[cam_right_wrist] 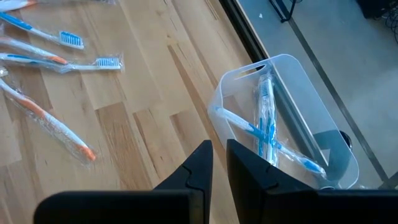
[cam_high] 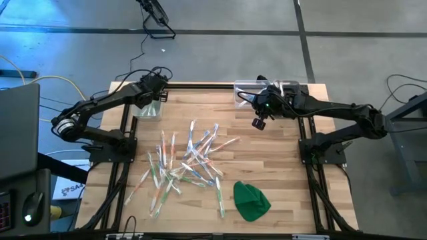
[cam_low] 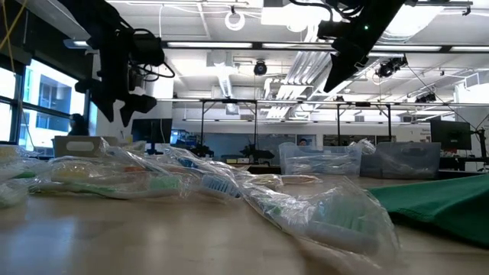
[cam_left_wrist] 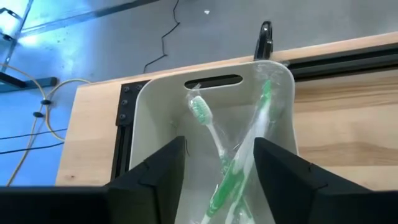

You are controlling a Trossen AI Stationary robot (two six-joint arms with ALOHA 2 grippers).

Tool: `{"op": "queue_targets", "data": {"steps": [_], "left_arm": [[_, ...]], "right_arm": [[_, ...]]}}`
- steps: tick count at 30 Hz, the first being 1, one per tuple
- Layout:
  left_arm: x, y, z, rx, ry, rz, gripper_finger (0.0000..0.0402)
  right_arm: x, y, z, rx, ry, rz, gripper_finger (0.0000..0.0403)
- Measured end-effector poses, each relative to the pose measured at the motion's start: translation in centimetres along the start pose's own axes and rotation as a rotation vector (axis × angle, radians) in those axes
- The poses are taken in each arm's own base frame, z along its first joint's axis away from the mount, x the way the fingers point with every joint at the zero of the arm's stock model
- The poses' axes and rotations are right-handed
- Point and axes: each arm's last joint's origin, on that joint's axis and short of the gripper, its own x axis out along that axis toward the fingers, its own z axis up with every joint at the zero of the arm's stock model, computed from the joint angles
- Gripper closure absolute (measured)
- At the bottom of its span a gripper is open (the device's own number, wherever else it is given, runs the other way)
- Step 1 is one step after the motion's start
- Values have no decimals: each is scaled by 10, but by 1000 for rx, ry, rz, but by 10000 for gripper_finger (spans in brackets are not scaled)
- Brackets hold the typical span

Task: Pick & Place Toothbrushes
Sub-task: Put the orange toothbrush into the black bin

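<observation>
Two wrapped green toothbrushes [cam_left_wrist: 233, 168] lie crossed inside the pale grey plastic bin [cam_left_wrist: 149, 112] at the table's far left edge, directly below the left gripper [cam_left_wrist: 217, 171], whose fingers stand apart and hold nothing. Many more pale wrapped toothbrushes [cam_high: 190, 160] sprawl across the middle of the wooden table [cam_high: 280, 153]. Over by the far right clear bin [cam_right_wrist: 292, 81] holding blue toothbrushes [cam_right_wrist: 267, 127], the right gripper [cam_right_wrist: 219, 165] hovers with fingers nearly together, empty

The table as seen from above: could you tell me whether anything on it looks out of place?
The toothbrushes lie in a loose criss-crossed scatter mid-table, as expected for sorting. The one odd item is a crumpled green cloth near the front edge, unlike everything else there.
</observation>
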Motion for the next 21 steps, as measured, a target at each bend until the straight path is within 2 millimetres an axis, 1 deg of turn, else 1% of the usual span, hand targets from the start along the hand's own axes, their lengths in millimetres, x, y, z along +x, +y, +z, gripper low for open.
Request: {"op": "queue_targets", "data": {"steps": [5,8,11,16,21], "left_arm": [[0,-1,1,10,-6,-6,214],[-1,-3,4,31,-14,-65,224],[-1,-8,7,42,-21,-161,254],[-3,-14,13,57,-37,-301,323],[-4,-17,15,42,-48,-360,372]], "right_arm": [[0,0,0,0,0,0,364],[0,0,0,0,0,0,364],[0,0,0,0,0,0,364],[0,0,0,0,0,0,364],[0,0,0,0,0,0,364]]}}
